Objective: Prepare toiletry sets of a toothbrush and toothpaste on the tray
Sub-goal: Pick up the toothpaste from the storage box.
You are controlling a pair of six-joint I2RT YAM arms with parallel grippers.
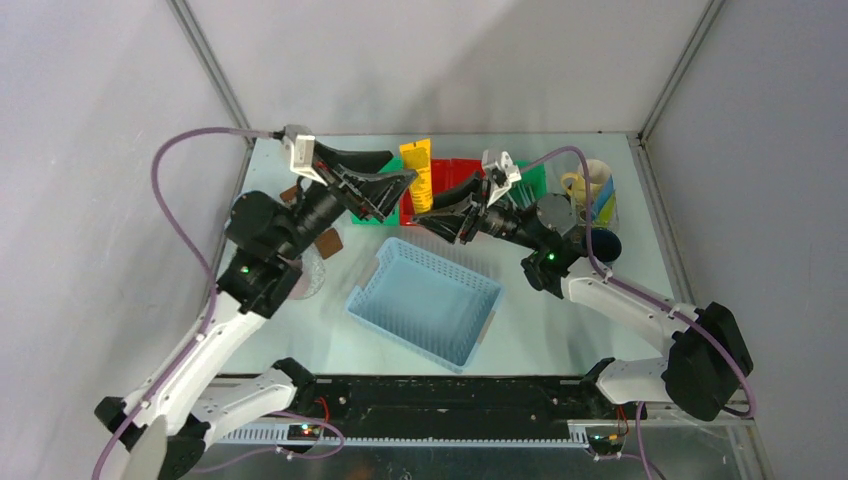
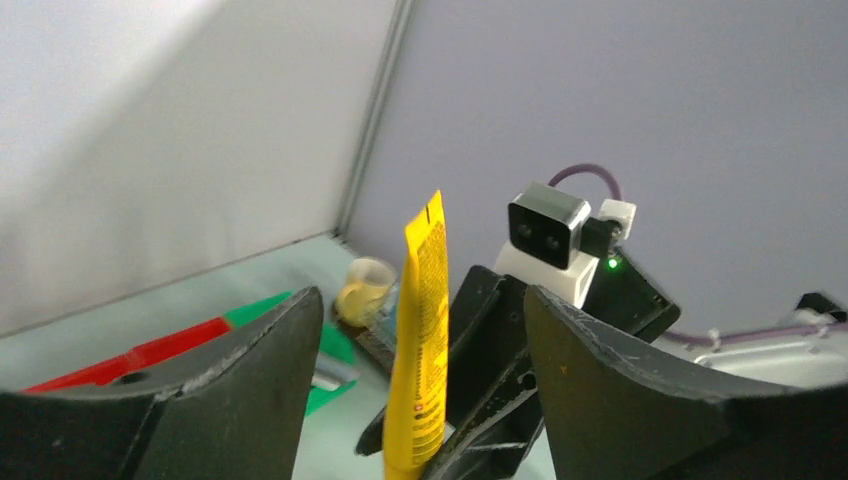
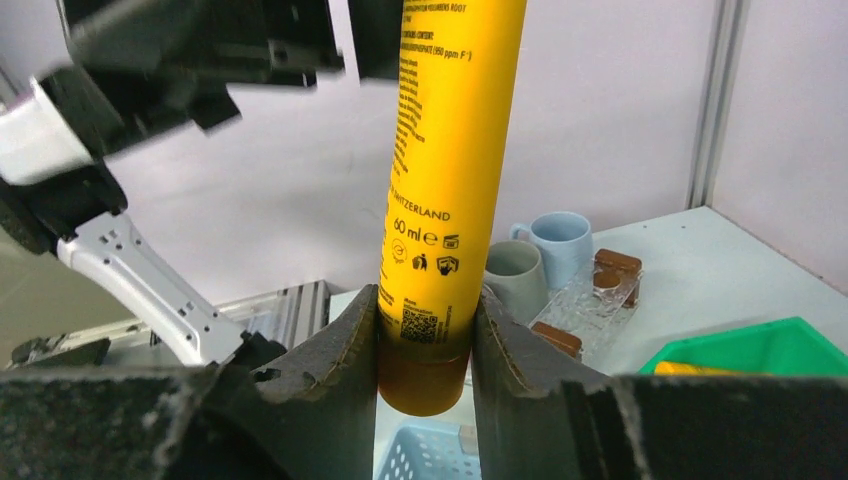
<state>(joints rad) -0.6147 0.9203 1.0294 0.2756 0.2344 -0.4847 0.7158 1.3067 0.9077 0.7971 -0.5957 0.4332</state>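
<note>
right pincer (image 3: pixel 425 335) clamps yellow tube (image 3: pixel 445 200) low by cap; left pincer (image 2: pixel 420 300) wide by its top. early release = tube topples, I reckon

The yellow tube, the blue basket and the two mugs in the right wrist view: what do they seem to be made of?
Yellow tube: likely soft plastic, smooth satin skin with printed text. Blue basket: likely moulded plastic, matte, walls perforated in a regular grid. Grey mug and pale blue mug: probably glazed ceramic, thick rims with a soft sheen.
</note>
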